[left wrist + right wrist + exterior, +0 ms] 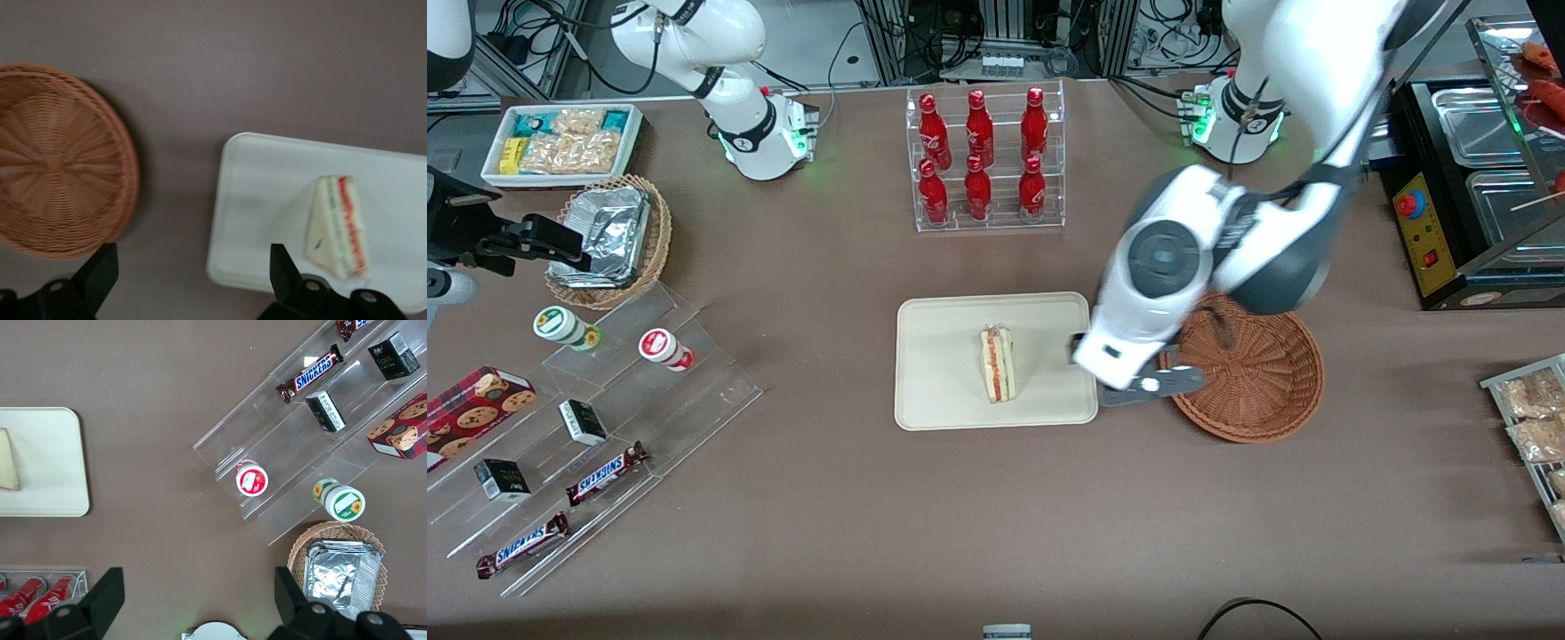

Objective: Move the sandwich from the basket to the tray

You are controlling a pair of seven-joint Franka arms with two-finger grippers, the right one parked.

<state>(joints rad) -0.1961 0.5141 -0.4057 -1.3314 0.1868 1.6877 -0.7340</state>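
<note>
The sandwich [997,364] [337,227] is a pale triangular wedge with red and green filling on its edge, and it rests on the cream tray [934,356] [267,200] near the tray's middle. Beside the tray, toward the working arm's end, stands the round reddish-brown wicker basket [1254,373] [53,160], which holds nothing. My gripper [1098,360] [191,257] hovers open above the table, over the gap between the tray's edge and the basket. Nothing is between its fingers. In the right wrist view a corner of the sandwich [7,460] shows on the tray [47,453].
A clear rack of red bottles [983,160] stands farther from the front camera than the tray. Toward the parked arm's end are a tan wicker basket of foil packets [609,240], a white snack bin [560,142] and a clear stepped shelf [605,418]. A black roller grill [1476,178] stands at the working arm's end.
</note>
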